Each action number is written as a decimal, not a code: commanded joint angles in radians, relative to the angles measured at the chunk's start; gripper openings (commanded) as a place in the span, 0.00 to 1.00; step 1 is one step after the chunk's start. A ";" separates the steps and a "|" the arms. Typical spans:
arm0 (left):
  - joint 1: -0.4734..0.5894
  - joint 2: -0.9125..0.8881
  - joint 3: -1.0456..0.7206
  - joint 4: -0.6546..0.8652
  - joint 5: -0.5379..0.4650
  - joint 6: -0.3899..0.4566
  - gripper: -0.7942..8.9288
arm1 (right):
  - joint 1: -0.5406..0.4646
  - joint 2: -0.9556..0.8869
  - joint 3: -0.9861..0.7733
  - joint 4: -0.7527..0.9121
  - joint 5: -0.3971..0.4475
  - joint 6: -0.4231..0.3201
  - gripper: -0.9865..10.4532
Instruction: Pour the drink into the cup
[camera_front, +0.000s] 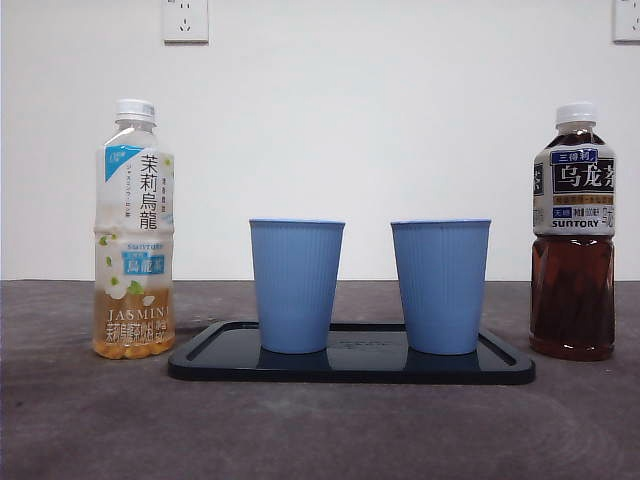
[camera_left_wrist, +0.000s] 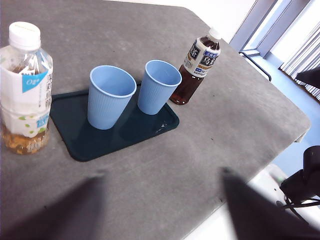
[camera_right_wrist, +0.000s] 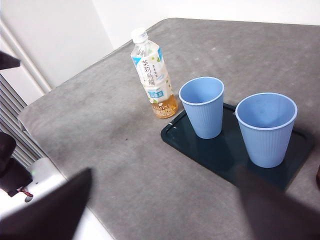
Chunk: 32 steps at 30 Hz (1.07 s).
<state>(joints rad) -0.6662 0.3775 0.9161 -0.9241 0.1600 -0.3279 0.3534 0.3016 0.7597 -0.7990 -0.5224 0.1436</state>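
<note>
Two empty blue cups stand upright on a dark tray (camera_front: 505, 368): the left cup (camera_front: 296, 285) and the right cup (camera_front: 440, 286). A jasmine tea bottle (camera_front: 134, 232) with a white cap and little pale drink in it stands left of the tray. A dark oolong tea bottle (camera_front: 573, 235), capped and mostly full, stands right of it. My left gripper (camera_left_wrist: 160, 210) is open and empty, high above the table's front, near the jasmine bottle (camera_left_wrist: 24, 87). My right gripper (camera_right_wrist: 162, 207) is open and empty, also high, with both cups (camera_right_wrist: 202, 106) (camera_right_wrist: 266, 127) in view.
The grey table (camera_front: 320, 430) runs to a white wall with two power sockets (camera_front: 185, 20). The table's edges show in the left wrist view (camera_left_wrist: 300, 120) and the right wrist view (camera_right_wrist: 30, 120), with robot base parts below them.
</note>
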 joint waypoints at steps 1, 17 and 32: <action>-0.008 0.001 0.016 0.000 -0.010 0.016 0.09 | 0.005 0.002 0.014 0.003 -0.003 0.005 0.11; -0.008 0.001 0.016 0.004 -0.010 0.021 0.09 | 0.005 0.002 0.014 0.005 -0.001 0.005 0.10; 0.419 -0.200 -0.338 0.343 -0.006 0.248 0.09 | 0.005 0.002 0.014 0.006 -0.001 0.006 0.11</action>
<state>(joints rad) -0.2695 0.1986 0.6052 -0.6090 0.1558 -0.1928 0.3534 0.3016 0.7597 -0.8028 -0.5224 0.1440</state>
